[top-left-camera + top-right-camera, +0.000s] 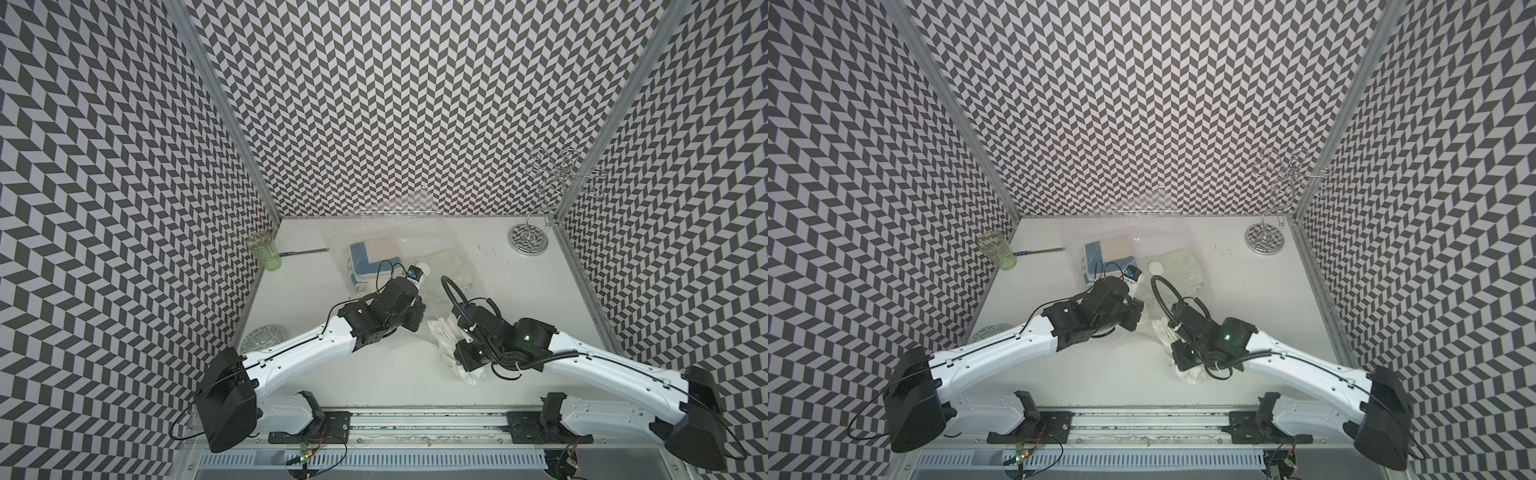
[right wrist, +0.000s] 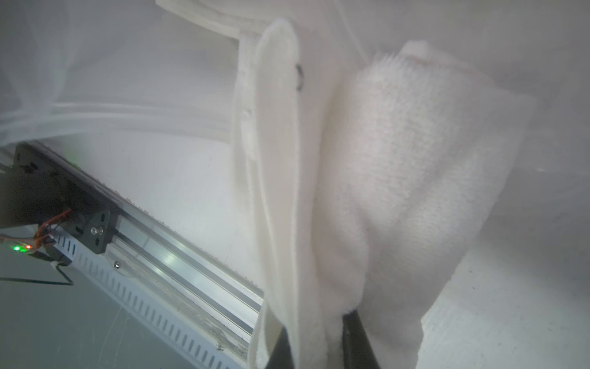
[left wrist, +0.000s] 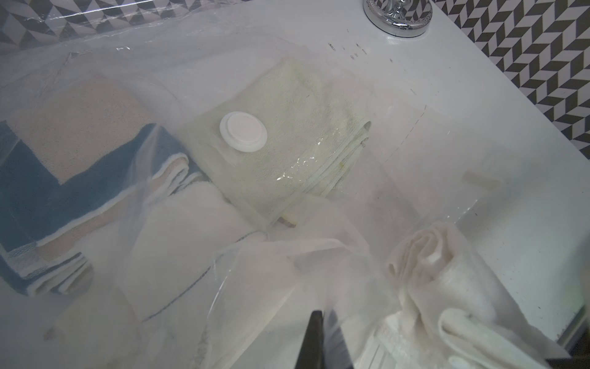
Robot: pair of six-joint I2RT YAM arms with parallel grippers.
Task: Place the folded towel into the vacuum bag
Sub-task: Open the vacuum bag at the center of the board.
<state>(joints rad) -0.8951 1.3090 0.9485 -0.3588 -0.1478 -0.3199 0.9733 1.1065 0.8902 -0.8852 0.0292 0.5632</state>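
The vacuum bag (image 1: 419, 237) lies clear and glossy at the back middle of the table, its round white valve (image 3: 243, 131) on top. Inside it are a blue-and-beige towel (image 1: 372, 257) and a pale green towel (image 1: 1181, 266). My left gripper (image 1: 415, 318) is shut on the bag's near edge, and film runs between its jaws (image 3: 324, 314). My right gripper (image 1: 461, 350) is shut on the folded towel (image 1: 444, 332), which is white and hangs bunched just outside the bag's mouth. The wrist views show this towel (image 3: 447, 281) beside the film and the right gripper (image 2: 314, 335) clamping the cloth (image 2: 399, 159).
A green glass (image 1: 264, 251) and a thin stick (image 1: 305, 252) lie at the back left. A chrome wire stand (image 1: 528, 240) is at the back right. A patterned plate (image 1: 264, 338) sits by the left wall, partly under my left arm. A metal rail (image 1: 415, 419) runs along the front edge.
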